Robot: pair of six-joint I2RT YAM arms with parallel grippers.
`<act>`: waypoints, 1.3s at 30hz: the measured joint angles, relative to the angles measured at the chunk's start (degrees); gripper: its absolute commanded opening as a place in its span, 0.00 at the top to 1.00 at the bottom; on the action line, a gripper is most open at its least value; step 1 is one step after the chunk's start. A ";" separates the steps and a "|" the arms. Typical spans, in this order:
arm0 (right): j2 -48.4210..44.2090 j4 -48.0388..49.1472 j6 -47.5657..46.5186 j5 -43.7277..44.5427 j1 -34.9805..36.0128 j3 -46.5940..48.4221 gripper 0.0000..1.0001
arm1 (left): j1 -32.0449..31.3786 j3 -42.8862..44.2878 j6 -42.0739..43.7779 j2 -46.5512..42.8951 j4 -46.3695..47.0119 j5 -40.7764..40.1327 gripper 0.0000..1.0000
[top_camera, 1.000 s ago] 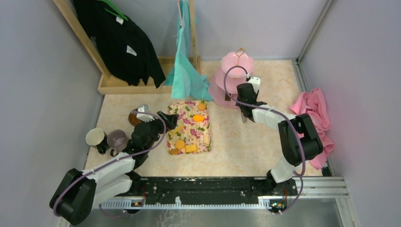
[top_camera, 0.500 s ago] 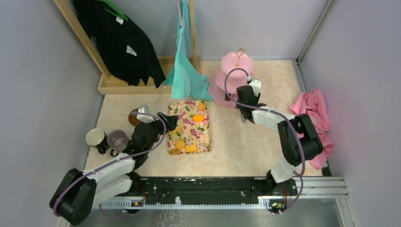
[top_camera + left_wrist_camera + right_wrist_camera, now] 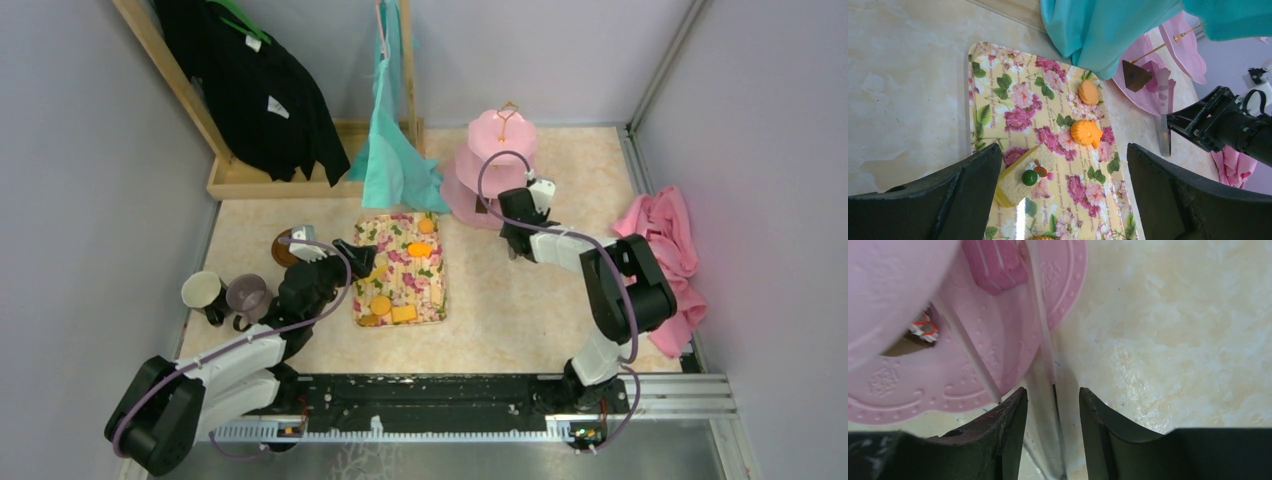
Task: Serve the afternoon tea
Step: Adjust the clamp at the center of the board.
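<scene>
The pink three-tier stand (image 3: 503, 135) with its gold loop stands at the back. A pink snack (image 3: 995, 265) and a brown snack (image 3: 1135, 75) lie on its bottom tier. My right gripper (image 3: 515, 235) is beside it, shut on metal tongs (image 3: 1043, 430) whose arms reach over the bottom tier (image 3: 973, 370). My left gripper (image 3: 358, 255) is open above the floral tray (image 3: 998, 95), over a yellow cake slice (image 3: 1023, 177). Orange snacks (image 3: 1086, 132) lie further along. The cream mug (image 3: 203, 291) and the mauve-grey mug (image 3: 247, 295) stand at the left. A brown saucer (image 3: 285, 248) is partly hidden by my left arm.
A pink cloth (image 3: 665, 235) lies against the right wall. A teal garment (image 3: 395, 150) and a black garment (image 3: 250, 90) hang from a wooden rack (image 3: 270, 180) at the back left, the teal one reaching down to the tray's far end. Walls close in on three sides.
My right wrist has shifted slightly toward me beside the stand, still holding the tongs. The left arm has not moved.
</scene>
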 measured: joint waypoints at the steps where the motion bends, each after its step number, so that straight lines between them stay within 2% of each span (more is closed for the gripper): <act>1: 0.74 -0.02 0.24 0.00 0.00 0.00 0.58 | 0.00 0.00 -0.02 0.00 0.00 0.00 0.01; 7: 3.30 -0.81 1.38 -0.42 -0.37 -0.02 0.66 | 0.00 -0.20 -0.02 0.02 0.02 0.02 0.01; 15: 3.17 0.52 2.21 -0.15 -0.63 -0.85 0.90 | 0.00 -0.26 -0.09 0.46 0.04 0.04 0.01; 27: -0.44 0.83 1.51 -1.16 -0.70 -3.45 1.00 | 0.00 -0.26 -0.66 0.48 -0.04 0.61 0.01; 39: -6.49 0.72 0.20 -2.84 -0.46 -7.26 1.00 | 0.00 -0.26 -0.83 -2.21 -2.51 0.74 0.01</act>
